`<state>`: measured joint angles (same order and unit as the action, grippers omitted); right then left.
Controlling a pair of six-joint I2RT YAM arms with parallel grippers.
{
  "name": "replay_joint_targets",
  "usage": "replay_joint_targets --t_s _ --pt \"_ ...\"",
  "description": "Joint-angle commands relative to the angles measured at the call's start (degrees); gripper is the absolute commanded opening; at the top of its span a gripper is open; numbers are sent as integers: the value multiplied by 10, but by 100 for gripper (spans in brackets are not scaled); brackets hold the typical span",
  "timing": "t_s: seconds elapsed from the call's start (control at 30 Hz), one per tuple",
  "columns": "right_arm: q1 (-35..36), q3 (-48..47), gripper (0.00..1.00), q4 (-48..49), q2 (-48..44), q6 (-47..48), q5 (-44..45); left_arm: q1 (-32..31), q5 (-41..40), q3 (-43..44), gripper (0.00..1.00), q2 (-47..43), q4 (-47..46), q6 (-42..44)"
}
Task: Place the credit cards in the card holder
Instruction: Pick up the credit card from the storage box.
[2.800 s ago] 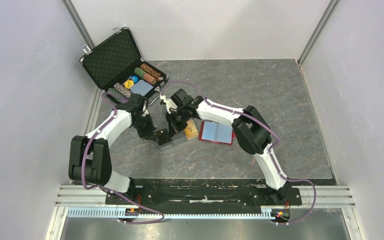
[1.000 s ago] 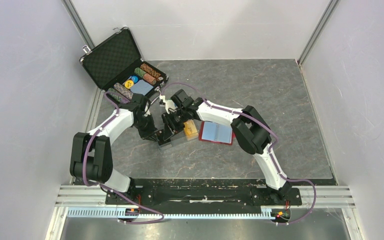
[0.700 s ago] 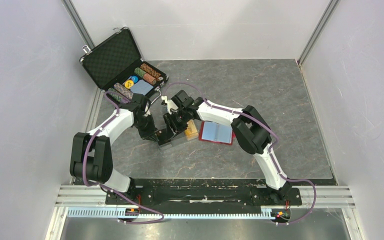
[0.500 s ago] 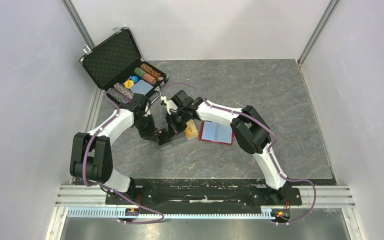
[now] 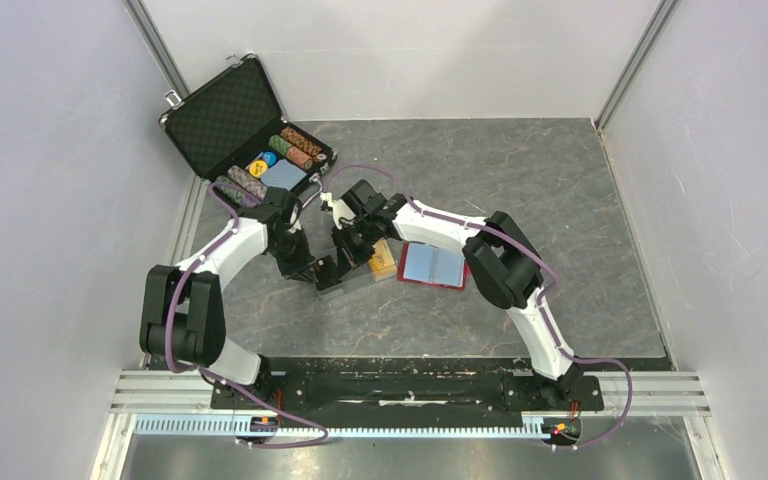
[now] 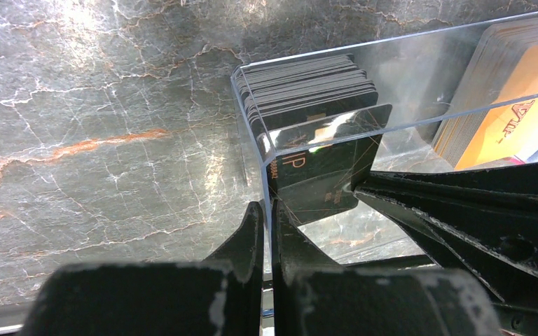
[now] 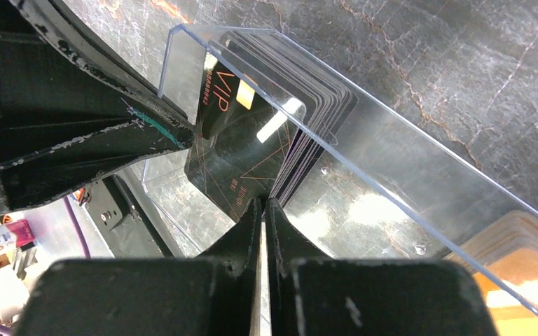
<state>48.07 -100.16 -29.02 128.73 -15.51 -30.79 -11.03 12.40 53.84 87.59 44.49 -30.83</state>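
A clear acrylic box (image 5: 358,274) holds a stack of black cards (image 6: 308,84) and a stack of orange-gold cards (image 5: 382,260). My left gripper (image 6: 267,210) is shut on the box's end wall; in the top view the left gripper (image 5: 322,272) is at the box's left end. My right gripper (image 7: 263,201) is shut on one black VIP card (image 7: 238,147), tilted up out of the black stack (image 7: 322,119). The card (image 6: 322,168) also shows in the left wrist view. The red card holder (image 5: 402,264) lies open to the right with pale blue pages inside.
An open black foam-lined chip case (image 5: 225,115) with rows of poker chips (image 5: 290,150) stands at the back left, just behind the left arm. Both arms crowd the table's middle. Grey walls close in the left, right and back.
Almost nothing: the right gripper shifted slightly over the clear box, still holding the black card. The left gripper has kept its grip on the box wall.
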Motion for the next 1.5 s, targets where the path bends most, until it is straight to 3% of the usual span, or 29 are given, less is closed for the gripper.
replay_joint_targets --t_s 0.0,0.47,0.7,0.9,1.2,1.27,1.37,1.47 --pt "3 -17 2 -24 -20 21 34 -30 24 -47 2 52 -75 8" --pt "3 -20 5 66 -26 -55 -77 -32 26 -42 2 60 -75 8" --pt "3 0 23 112 -30 -87 -99 -33 27 -38 2 67 -75 10" --pt "2 5 25 126 -6 -96 -107 -33 26 -38 2 68 -75 11" --pt "3 -5 24 69 13 -60 -60 -33 22 -40 2 66 -75 10" --pt "2 -5 18 59 12 -53 -52 -33 20 -41 2 66 -75 9" --pt "3 -8 0 59 10 -51 -58 -33 15 -41 2 63 -75 7" --pt "3 -20 0 59 3 -52 -69 -33 -12 -40 2 52 -68 -5"
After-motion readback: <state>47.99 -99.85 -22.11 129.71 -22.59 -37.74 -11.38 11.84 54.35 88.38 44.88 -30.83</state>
